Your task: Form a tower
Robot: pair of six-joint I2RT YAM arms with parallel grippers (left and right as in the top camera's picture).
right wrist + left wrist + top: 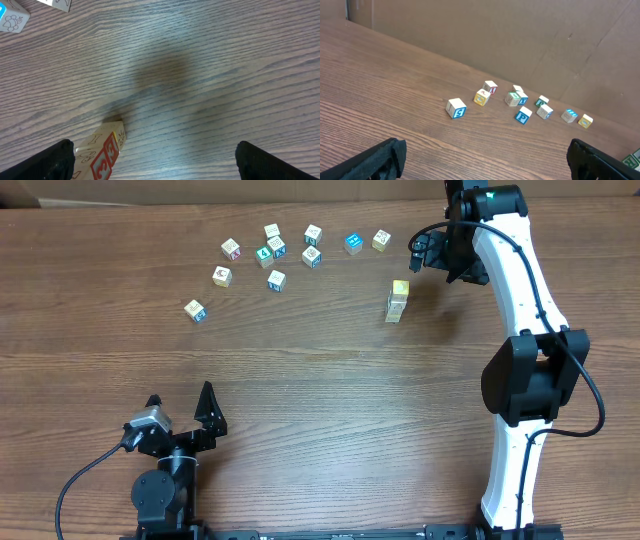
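Tower (398, 301) stands upright, its long axis vertical.

The right arm (515, 290) reaches from the near right to the far side, its white links bent at a dark elbow joint and the wrist turned leftward. The right gripper (419, 254) hangs at the far right with its jaws spread wide and nothing between them. The left arm (165, 480) sits folded low at the near left. The left gripper (181, 402) points toward the far side, jaws wide apart and empty, and its dark fingers (377, 162) fill the lower corners of the wrist view.
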